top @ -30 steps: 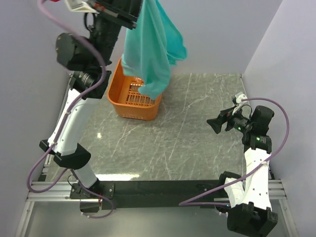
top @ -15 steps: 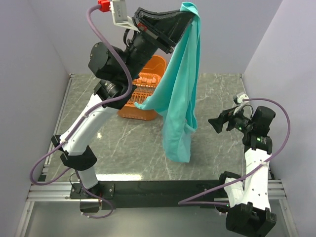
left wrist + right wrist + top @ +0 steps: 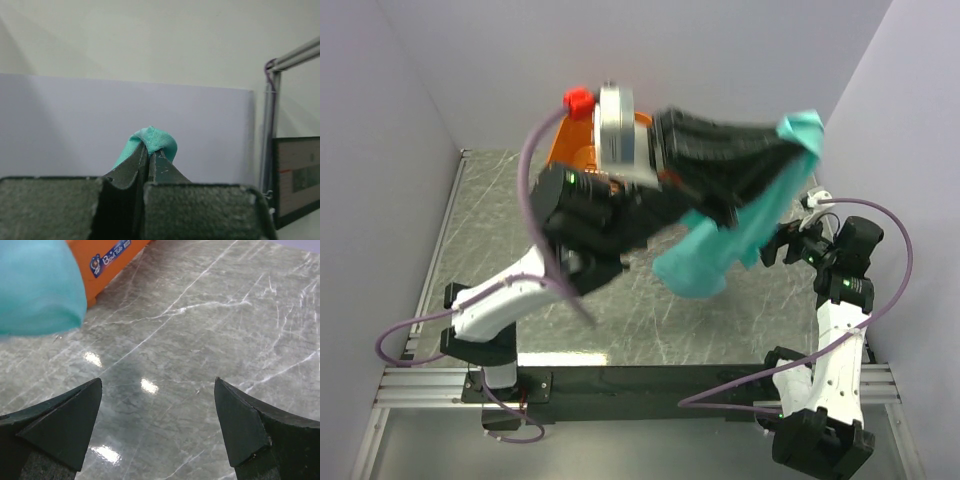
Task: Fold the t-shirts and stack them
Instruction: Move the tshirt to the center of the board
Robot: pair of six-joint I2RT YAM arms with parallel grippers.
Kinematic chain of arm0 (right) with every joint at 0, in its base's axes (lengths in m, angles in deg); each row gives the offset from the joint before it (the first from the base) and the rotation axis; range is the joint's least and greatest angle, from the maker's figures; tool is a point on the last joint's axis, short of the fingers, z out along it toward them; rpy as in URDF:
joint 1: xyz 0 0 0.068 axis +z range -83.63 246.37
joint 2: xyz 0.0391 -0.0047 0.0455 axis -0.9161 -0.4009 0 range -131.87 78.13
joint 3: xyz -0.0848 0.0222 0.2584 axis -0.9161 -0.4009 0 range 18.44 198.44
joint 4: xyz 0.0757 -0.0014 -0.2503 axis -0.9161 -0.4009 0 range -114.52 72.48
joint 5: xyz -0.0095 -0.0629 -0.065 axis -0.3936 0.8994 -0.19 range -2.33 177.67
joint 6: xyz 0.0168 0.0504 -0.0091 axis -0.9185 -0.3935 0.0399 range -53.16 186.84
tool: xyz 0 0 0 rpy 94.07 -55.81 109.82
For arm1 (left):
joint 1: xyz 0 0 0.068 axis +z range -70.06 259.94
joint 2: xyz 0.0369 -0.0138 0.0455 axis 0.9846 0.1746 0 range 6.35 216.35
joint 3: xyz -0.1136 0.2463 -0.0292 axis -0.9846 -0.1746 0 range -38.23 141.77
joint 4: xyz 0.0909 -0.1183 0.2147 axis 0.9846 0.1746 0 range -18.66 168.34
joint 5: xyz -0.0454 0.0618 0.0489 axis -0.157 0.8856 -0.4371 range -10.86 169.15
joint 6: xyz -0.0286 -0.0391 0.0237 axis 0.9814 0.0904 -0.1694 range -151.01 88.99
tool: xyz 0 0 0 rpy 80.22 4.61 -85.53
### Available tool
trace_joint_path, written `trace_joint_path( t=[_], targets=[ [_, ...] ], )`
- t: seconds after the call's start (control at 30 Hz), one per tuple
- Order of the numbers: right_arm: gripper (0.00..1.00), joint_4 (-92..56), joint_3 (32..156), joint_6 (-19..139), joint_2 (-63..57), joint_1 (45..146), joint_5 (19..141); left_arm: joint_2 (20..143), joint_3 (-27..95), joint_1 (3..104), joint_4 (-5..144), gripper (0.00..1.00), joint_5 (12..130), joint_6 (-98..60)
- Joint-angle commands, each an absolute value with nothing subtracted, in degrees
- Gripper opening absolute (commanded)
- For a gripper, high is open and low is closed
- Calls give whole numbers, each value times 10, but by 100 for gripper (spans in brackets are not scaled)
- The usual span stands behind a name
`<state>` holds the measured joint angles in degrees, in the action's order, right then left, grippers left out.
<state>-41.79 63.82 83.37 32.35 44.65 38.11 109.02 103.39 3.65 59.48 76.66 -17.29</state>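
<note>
At the back left of the grey marble table [image 3: 500, 200], the orange basket [image 3: 563, 152] shows only in part behind the raised left arm, which reaches high and to the right. The left gripper [image 3: 788, 152] has its jaws clamped tight on a pinch of the teal t-shirt [image 3: 720, 250], which hangs off the table in a blurred bunch just in front of the right arm. Farther right, the right gripper [image 3: 772, 248] hovers over bare marble, jaws spread wide and holding nothing.
</note>
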Motion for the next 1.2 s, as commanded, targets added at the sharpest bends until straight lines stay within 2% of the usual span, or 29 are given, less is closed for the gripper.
trace_joint_path(
  t=[0.0, 0.13, 0.37, 0.73, 0.93, 1.17],
  targets=[
    [99, -408, 648, 827, 326, 438, 385, 1067, 1063, -44, 537, 1, 817, -344],
    [98, -411, 648, 827, 326, 435, 380, 1070, 1056, -79, 519, 1, 855, -415],
    [99, -418, 653, 827, 325, 428, 376, 1071, 1019, -50, 496, 1, 956, -475],
    [99, -427, 654, 832, 319, 418, 361, 1085, 995, 166, 557, 1, 908, -242],
    [99, -432, 656, 836, 312, 418, 357, 1119, 1003, 218, 569, 1, 851, -157],
    [99, -433, 656, 838, 308, 418, 354, 1129, 945, 232, 579, 1, 809, -99]
  ],
)
